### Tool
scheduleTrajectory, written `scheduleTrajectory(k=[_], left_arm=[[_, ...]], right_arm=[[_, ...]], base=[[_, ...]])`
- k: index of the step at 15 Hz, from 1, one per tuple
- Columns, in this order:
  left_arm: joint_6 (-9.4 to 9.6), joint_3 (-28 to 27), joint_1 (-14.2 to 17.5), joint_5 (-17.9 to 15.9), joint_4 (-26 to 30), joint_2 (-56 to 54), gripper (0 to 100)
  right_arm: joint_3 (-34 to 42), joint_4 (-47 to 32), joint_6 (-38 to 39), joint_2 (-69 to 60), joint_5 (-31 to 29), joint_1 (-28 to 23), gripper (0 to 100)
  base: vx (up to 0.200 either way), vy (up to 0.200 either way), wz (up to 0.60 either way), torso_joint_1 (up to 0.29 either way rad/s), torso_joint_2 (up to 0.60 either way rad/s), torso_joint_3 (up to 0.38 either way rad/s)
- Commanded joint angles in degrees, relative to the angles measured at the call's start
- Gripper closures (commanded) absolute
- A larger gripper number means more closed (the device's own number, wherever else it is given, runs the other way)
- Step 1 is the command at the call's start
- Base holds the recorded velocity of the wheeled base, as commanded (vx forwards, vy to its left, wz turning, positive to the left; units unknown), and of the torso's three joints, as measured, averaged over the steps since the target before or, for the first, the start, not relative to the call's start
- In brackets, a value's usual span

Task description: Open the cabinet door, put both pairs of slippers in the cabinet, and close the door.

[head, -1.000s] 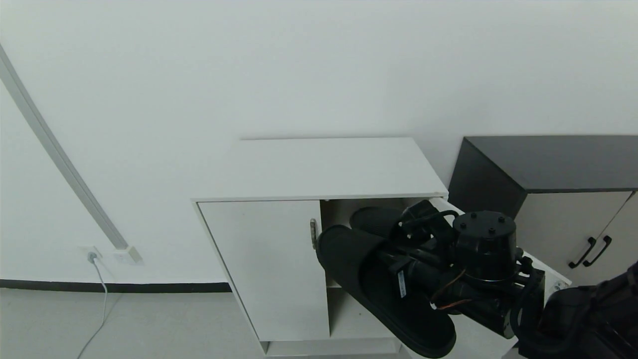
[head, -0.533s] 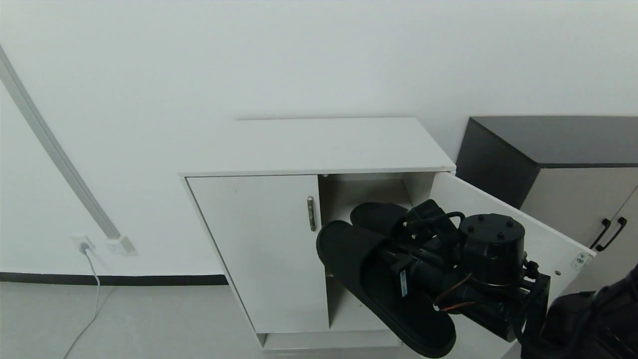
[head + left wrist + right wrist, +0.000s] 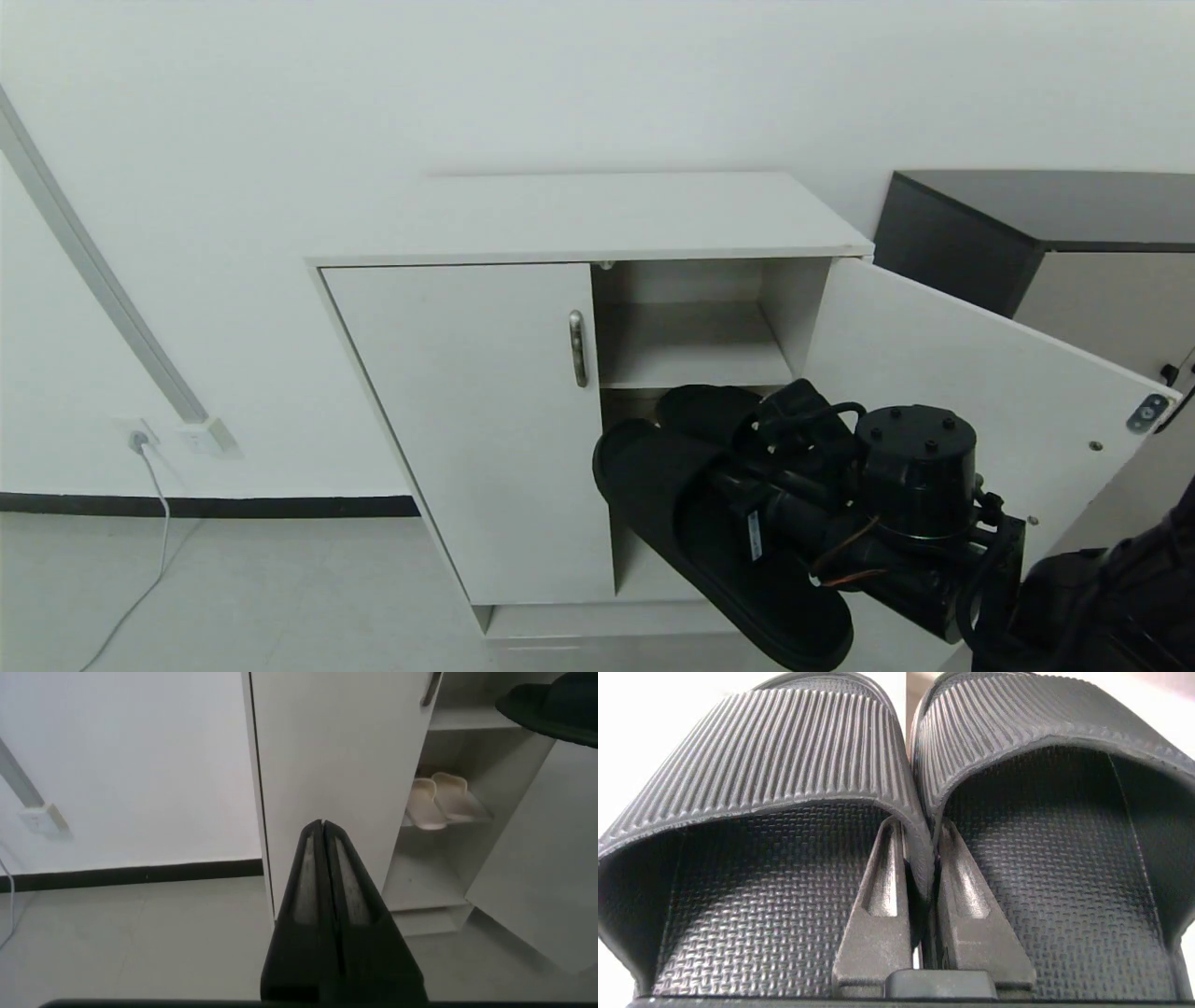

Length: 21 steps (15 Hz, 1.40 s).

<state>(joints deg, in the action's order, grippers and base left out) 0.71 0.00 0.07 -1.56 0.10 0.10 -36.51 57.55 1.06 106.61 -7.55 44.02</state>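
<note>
A white cabinet (image 3: 607, 219) stands against the wall, its right door (image 3: 962, 373) swung open and its left door (image 3: 467, 420) shut. My right gripper (image 3: 920, 905) is shut on the inner edges of a pair of black slippers (image 3: 691, 495), held in the air in front of the open compartment. A pair of beige slippers (image 3: 444, 800) rests on the cabinet's lower shelf (image 3: 425, 873). My left gripper (image 3: 323, 873) is shut with nothing in it, low before the closed door (image 3: 327, 756).
A dark-topped cabinet (image 3: 1036, 233) stands right of the open door. A wall socket with a cable (image 3: 140, 439) sits low on the wall at left. A slanted grey conduit (image 3: 84, 252) runs down to it. Bare grey floor (image 3: 233, 597) lies left of the cabinet.
The head camera has tilted, so the whole scene slid up and more of the cabinet's inside shows. The right gripper and black slippers hold about the same place in view.
</note>
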Motion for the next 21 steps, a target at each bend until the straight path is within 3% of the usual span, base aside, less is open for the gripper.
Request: scheduleTrajectory(k=[1,12,17,21], left_arm=[[0.0,0.0,0.0,0.0,0.1,0.0,100],[0.0,0.0,0.0,0.0,0.0,0.0,100],[0.0,0.0,0.0,0.0,0.0,0.0,100],[0.0,0.0,0.0,0.0,0.0,0.0,100]], right_arm=[[0.0,0.0,0.0,0.1,0.0,0.0,100],[0.4,1.2,-0.8,0.4,0.0,0.0,100],[0.7,2.0,-1.0,1.2,-0.1,-0.1,100],[1.8,13.9,-5.8,6.9,-6.9,0.1,100]], base=[[0.0,0.0,0.0,-0.144,0.46,0.32],[0.0,0.0,0.0,-0.086,0.45,0.367],[0.0,0.0,0.0,-0.001,0.12,0.111],[0.0,0.0,0.0,0.0,0.0,0.0]])
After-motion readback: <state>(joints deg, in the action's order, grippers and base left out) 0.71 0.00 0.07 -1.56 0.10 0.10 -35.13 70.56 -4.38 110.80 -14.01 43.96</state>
